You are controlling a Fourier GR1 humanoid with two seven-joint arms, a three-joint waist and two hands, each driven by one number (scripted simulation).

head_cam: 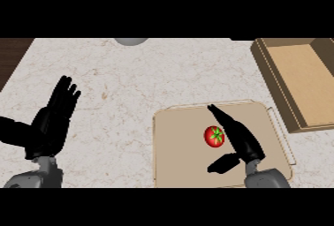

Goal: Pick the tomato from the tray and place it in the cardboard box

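One tomato (pixel 214 136) lies in the tray (pixel 179 150), seemingly touching the right hand (pixel 239 137), whose fingers are straight; beyond it, the cardboard box (pixel 301 84) holds nothing.

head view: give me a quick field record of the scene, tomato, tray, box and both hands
tomato: red with green stem, lying on the tray, not lifted
tray: tan, flat, at the counter's near right
cardboard box: open, beyond the tray at the right edge, nothing seen inside
right hand: over the tray, fingers straight beside the tomato's right, thumb spread, not closed on it
left hand: open, fingers up, resting at the left over the counter
counter: pale speckled stone
task state: tomato not yet picked
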